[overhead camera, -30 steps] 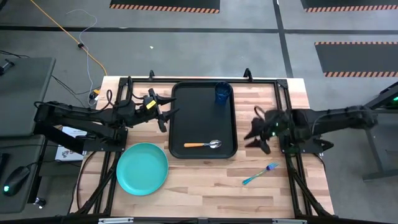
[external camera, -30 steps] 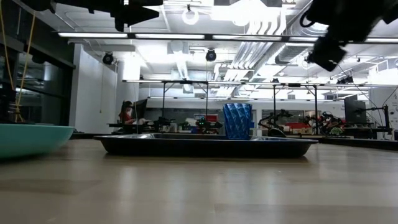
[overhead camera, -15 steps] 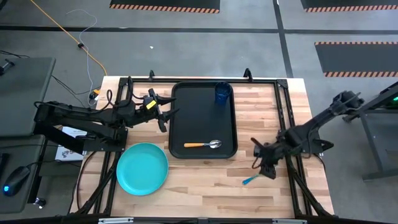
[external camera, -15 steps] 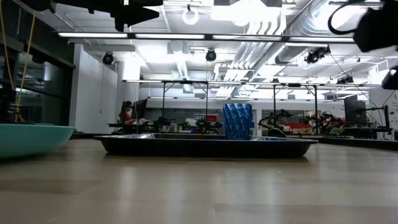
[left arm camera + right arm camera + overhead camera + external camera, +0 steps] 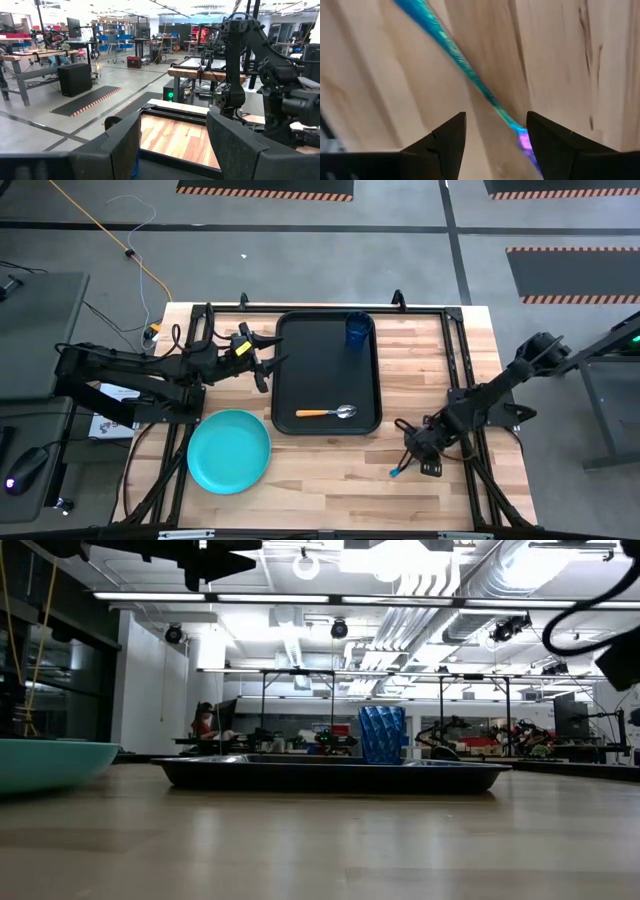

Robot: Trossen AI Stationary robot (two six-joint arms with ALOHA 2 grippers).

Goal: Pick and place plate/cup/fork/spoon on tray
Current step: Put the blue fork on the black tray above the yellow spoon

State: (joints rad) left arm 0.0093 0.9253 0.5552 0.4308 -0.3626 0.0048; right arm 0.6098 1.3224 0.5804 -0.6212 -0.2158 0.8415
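My right gripper [image 5: 420, 456], fingers spread, straddles the teal-handled fork [image 5: 465, 75] lying flat on the pale wood-grain table [image 5: 330, 470]; left gripper [image 5: 262, 358] open beside the tray [image 5: 290, 380].

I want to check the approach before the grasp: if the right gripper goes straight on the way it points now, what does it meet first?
Most likely the fork: it lies between the open fingers of the right gripper, on the table. Depth is unclear.

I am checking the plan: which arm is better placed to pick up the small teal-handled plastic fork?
The right. The right gripper, open, hangs directly over the teal-handled fork on the wood table. The left gripper waits beyond the black rectangular tray.
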